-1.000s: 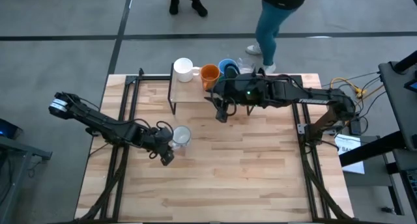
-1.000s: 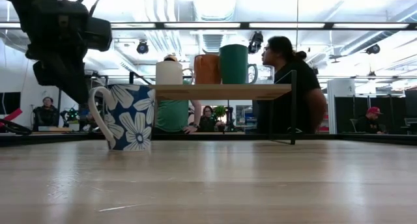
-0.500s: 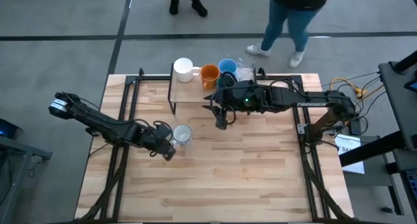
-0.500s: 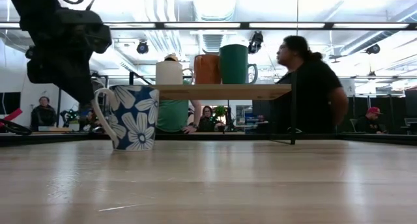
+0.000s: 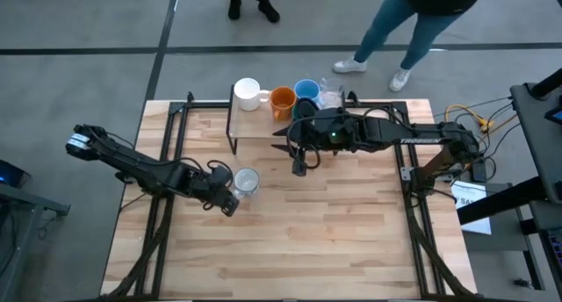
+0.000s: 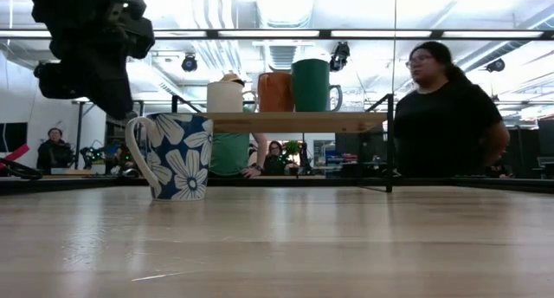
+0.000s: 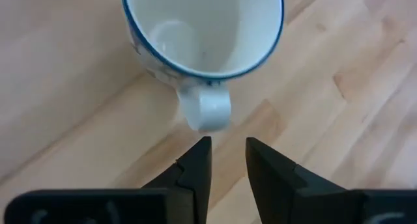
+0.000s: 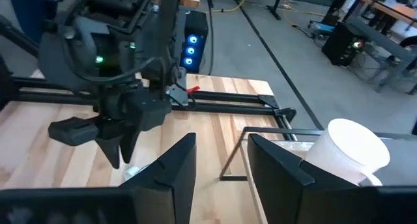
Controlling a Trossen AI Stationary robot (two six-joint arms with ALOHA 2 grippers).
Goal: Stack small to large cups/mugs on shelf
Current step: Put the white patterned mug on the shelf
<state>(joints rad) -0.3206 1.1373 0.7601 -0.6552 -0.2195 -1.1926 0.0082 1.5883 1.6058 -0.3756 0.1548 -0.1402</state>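
The left end effector (image 7: 227, 160), released with a narrow gap, hovers just beside the flower-patterned mug's handle (image 7: 204, 109). The right end effector (image 5: 299, 165), released, hangs by the shelf (image 5: 255, 123).

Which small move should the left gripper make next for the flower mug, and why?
Probably ease the left gripper forward so its fingers close around the handle of the flower-patterned mug. The fingers are slightly open, just short of the handle, and the mug stands on the table, not on the shelf.
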